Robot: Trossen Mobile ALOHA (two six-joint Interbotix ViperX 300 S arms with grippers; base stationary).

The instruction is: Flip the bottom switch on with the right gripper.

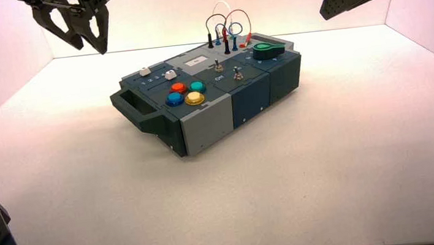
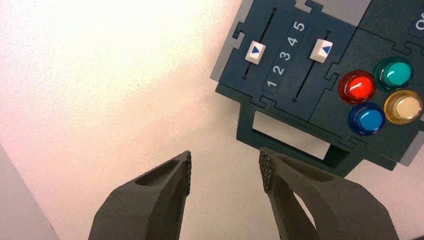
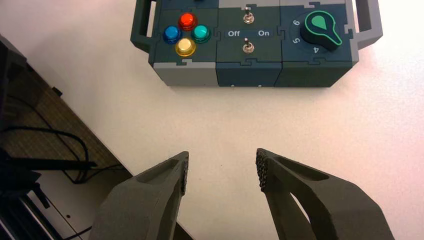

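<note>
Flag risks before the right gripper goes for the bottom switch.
1. Wrong toggle: the bottom switch has an identical top switch close behind it, so an overshoot could flip that one.
2. Long approach: the right gripper hangs open, high and well clear of the box, so any aiming error has room to grow.
3. The wide-open fingers may snag the small lever or bump the green knob beside it.

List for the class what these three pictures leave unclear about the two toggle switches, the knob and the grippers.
- Bottom switch: lever too small in the right wrist view, and in the high view, to tell its position.
- Top switch: same.
- Green knob: dial numbers partly covered by the knob.
- Right gripper: high view's top edge cuts it off.
- Left gripper: its wrist view misses both switches.
</note>
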